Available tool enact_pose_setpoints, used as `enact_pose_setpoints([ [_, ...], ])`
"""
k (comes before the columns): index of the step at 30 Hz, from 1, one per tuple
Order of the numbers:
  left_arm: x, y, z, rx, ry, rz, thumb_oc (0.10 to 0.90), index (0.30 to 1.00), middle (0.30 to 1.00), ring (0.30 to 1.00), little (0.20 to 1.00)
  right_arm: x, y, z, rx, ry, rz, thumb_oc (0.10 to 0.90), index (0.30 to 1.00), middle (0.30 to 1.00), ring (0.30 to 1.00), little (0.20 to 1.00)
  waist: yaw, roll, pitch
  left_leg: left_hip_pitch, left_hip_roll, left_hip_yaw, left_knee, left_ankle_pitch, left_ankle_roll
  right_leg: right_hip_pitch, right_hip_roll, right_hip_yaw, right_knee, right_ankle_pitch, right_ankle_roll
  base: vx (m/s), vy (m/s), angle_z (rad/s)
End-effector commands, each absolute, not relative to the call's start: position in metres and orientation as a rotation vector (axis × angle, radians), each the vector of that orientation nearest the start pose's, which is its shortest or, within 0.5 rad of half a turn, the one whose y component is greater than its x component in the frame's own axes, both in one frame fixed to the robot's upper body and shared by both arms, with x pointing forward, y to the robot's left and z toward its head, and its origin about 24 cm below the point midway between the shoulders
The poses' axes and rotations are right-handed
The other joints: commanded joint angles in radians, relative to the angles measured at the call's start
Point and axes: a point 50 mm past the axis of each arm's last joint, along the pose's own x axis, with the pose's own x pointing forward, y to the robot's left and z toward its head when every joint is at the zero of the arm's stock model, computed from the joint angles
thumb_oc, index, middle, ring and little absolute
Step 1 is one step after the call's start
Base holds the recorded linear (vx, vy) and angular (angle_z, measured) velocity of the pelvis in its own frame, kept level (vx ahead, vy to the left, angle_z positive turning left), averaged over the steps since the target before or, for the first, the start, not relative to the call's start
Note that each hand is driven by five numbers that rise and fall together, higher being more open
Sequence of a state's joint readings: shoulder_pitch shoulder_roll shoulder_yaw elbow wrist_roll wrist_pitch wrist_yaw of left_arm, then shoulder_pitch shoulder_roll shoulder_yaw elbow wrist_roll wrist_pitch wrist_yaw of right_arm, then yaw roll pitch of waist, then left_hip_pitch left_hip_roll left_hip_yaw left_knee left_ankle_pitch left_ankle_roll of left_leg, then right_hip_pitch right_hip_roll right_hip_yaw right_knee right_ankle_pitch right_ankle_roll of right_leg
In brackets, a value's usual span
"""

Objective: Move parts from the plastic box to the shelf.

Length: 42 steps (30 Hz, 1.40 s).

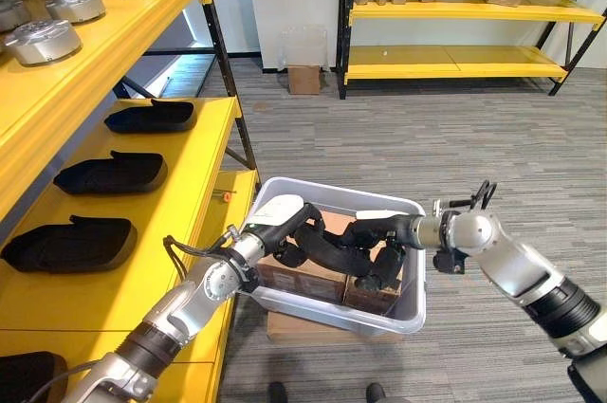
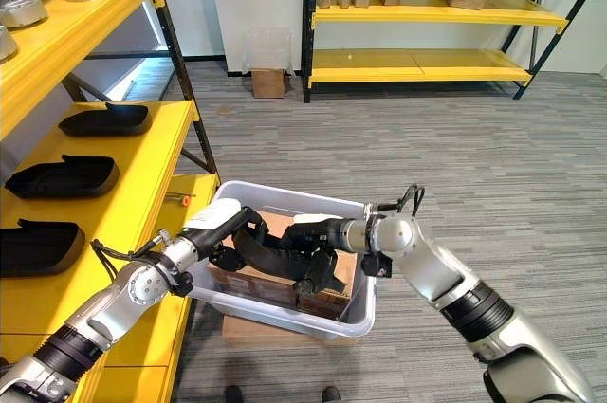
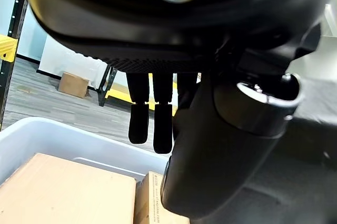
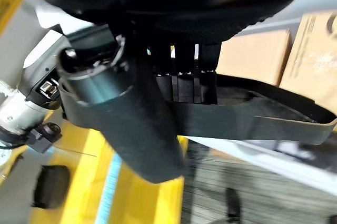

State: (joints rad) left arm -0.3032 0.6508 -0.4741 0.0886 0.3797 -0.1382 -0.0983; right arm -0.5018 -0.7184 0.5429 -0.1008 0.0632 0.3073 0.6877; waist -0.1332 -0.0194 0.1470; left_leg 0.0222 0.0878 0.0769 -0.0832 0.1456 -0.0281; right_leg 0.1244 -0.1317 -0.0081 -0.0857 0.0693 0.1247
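Note:
A grey plastic box [image 1: 334,191] stands on the floor beside the yellow shelf [image 1: 194,171]. Over the cardboard boxes [image 1: 305,276] inside it, a long black part [image 1: 330,253] hangs between my two hands. My right hand [image 1: 377,231] is shut on one end; in the right wrist view its fingers [image 4: 184,84] lie over the black part [image 4: 253,121] with the thumb beneath. My left hand [image 1: 283,215] is at the other end; its fingers [image 3: 152,124] are nearly shut, and the thumb [image 3: 221,150] is next to the dark part.
Similar black parts [image 1: 112,174] lie in a row on the shelf's middle level, with round metal parts [image 1: 43,41] on the level above. The plastic box sits on a flat cardboard piece [image 1: 299,329]. A second yellow rack [image 1: 465,9] with cardboard boxes stands across the carpeted floor.

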Motion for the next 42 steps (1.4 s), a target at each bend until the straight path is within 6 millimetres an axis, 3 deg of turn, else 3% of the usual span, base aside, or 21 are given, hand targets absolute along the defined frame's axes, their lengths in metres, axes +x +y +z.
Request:
enact_pose_setpoints([
  [1,0.278,0.090,0.131,0.933,-0.626,-0.692,0.400,0.300,0.300,0.300,0.300,0.304,-0.100,0.166,-0.649,-0.175,0.914,0.900,1.000,1.000,1.000,1.000,0.023,-0.006,-0.086,0.114,-0.018,0.109,-0.004,-0.201,0.021,-0.034,0.086,-0.035,0.002,-0.036,-0.041,0.00,0.000,0.00],
  [6,0.278,0.096,0.125,0.953,-0.601,-0.683,0.400,0.300,0.300,0.300,0.300,0.314,-0.113,0.164,-0.585,-0.142,0.796,0.900,1.000,1.000,1.000,1.000,0.023,-0.003,-0.081,0.116,-0.020,0.108,-0.004,-0.202,0.024,-0.033,0.085,-0.036,0.003,-0.036,-0.041,0.00,0.000,0.00],
  [13,0.280,0.111,0.116,0.969,-0.544,-0.648,0.400,0.300,0.300,0.300,0.300,0.322,-0.125,0.175,-0.363,-0.174,0.656,0.900,1.000,1.000,1.000,1.000,0.027,0.002,-0.082,0.124,-0.020,0.108,-0.004,-0.204,0.024,-0.026,0.084,-0.034,0.001,-0.036,-0.042,0.00,0.001,0.00],
  [26,0.277,0.127,0.108,1.012,-0.505,-0.630,0.400,0.300,0.300,0.300,0.300,0.325,-0.147,0.184,-0.332,-0.153,0.502,0.900,1.000,1.000,1.000,1.000,0.026,0.005,-0.080,0.126,-0.022,0.109,-0.004,-0.205,0.026,-0.026,0.083,-0.027,0.001,-0.035,-0.044,0.00,0.000,0.00],
  [33,0.277,0.142,0.099,1.025,-0.440,-0.590,0.400,0.300,0.300,0.300,0.300,0.327,-0.168,0.214,-0.208,-0.211,0.336,0.900,1.000,1.000,1.000,1.000,0.023,0.000,-0.079,0.129,-0.024,0.115,-0.004,-0.209,0.028,-0.027,0.084,-0.021,0.001,-0.034,-0.045,0.00,0.004,-0.02],
  [42,0.276,0.165,0.091,1.029,-0.337,-0.497,0.400,0.300,0.300,0.300,0.300,0.320,-0.199,0.238,-0.235,-0.230,0.239,0.900,1.000,1.000,1.000,1.000,0.018,-0.012,-0.080,0.130,-0.024,0.122,-0.004,-0.212,0.029,-0.029,0.082,-0.017,0.000,-0.034,-0.044,0.00,0.003,-0.05],
])
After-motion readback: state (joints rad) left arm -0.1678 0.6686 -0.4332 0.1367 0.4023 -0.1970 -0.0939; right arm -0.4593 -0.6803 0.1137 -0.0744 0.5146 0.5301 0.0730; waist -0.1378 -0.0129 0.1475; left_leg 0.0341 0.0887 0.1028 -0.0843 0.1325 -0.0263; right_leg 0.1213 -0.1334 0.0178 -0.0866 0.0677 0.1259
